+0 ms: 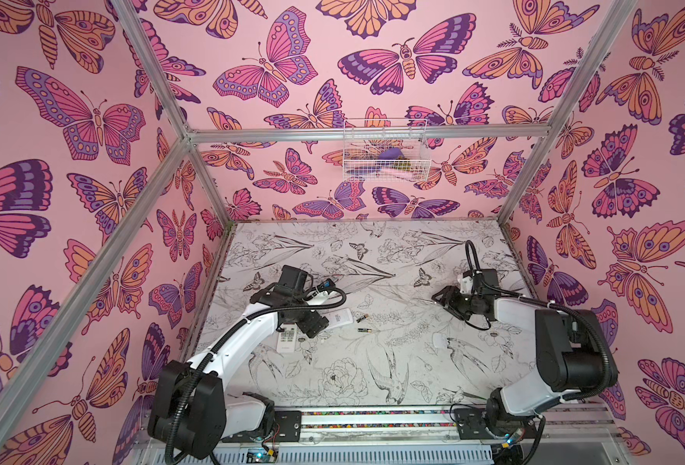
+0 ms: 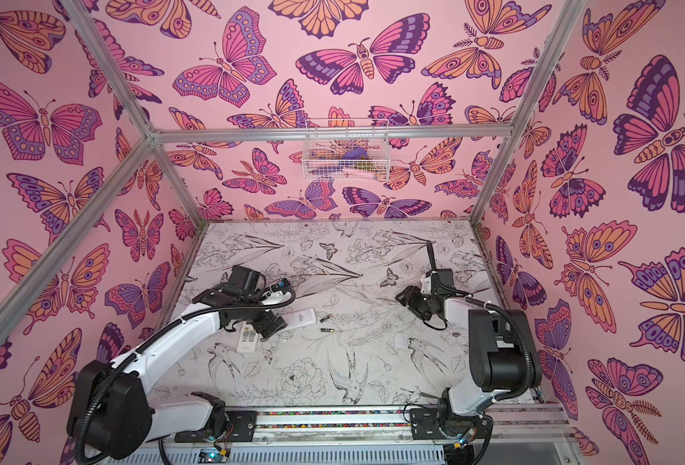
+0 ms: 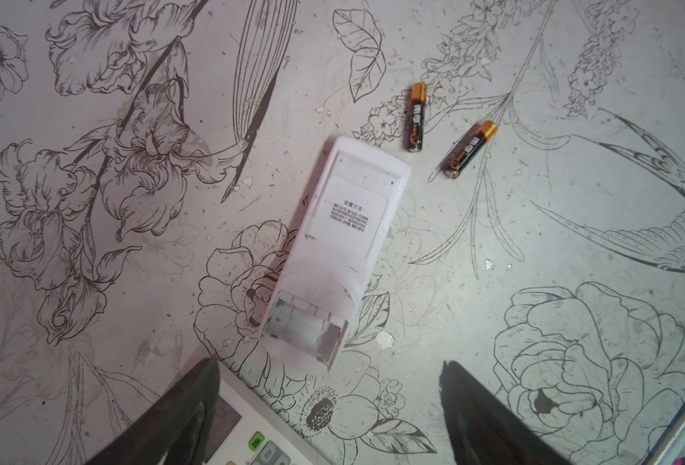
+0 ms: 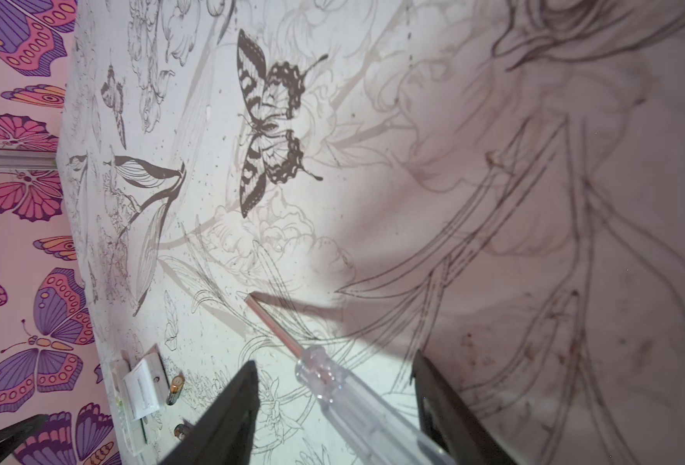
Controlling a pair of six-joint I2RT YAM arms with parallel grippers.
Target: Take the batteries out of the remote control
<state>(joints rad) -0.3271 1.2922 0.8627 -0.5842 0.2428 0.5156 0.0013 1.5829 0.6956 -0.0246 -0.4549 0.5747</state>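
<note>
Left gripper spread wide and empty above the desk, right gripper holding a clear-handled screwdriver, batteries lying just beside the remote control, its compartment uncovered.

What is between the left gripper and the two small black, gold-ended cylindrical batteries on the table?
The white rectangular plastic remote control, face down with its bay open, lies on the table between the open left gripper and the batteries. Nothing else visible intervenes.
</note>
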